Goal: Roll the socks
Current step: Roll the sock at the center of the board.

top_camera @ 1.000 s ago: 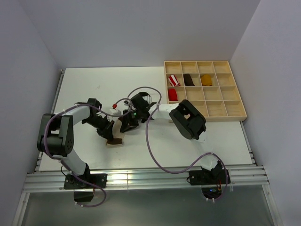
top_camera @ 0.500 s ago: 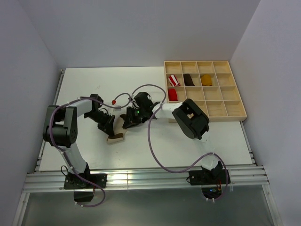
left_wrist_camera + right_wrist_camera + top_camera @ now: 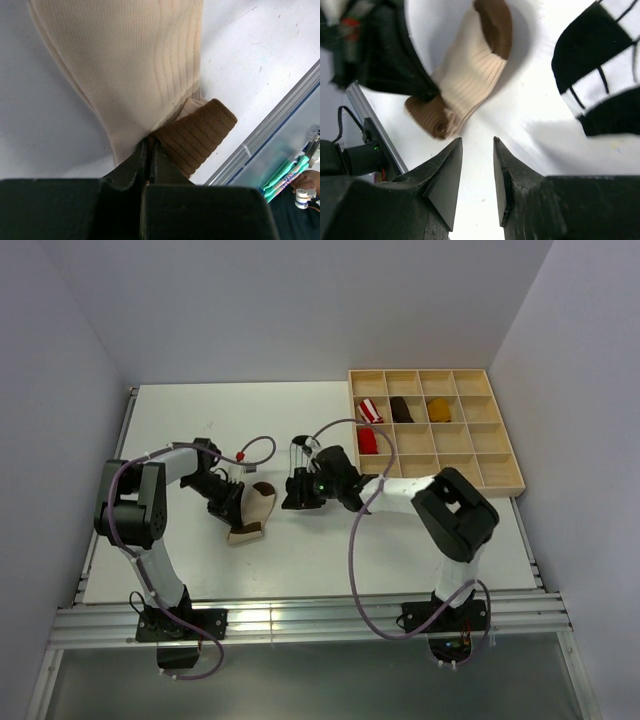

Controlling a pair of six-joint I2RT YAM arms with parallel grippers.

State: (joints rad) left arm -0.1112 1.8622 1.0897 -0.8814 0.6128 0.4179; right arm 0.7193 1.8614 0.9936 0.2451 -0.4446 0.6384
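Observation:
The cream sock [image 3: 257,508] with brown toe and band lies on the white table left of centre. In the left wrist view its ribbed cream body [image 3: 130,65] and brown band [image 3: 197,137] fill the frame. My left gripper [image 3: 149,143] is shut on the sock's edge where cream meets brown. My right gripper [image 3: 477,141] stands open just right of that sock, with only bare table between its fingers. The white sock with black stripes and black toe [image 3: 600,70] lies beside the right gripper, seen small from above [image 3: 301,451].
A wooden compartment tray [image 3: 505,455] stands at the back right, holding a red bundle [image 3: 368,440], a red-and-white striped one [image 3: 371,408], a dark brown one [image 3: 401,409] and a mustard one [image 3: 438,409]. A metal rail [image 3: 300,615] runs along the table's near edge.
My right gripper has opened, let go of the cream sock and drawn back to the right. The sock now lies flatter. The left gripper keeps its hold.

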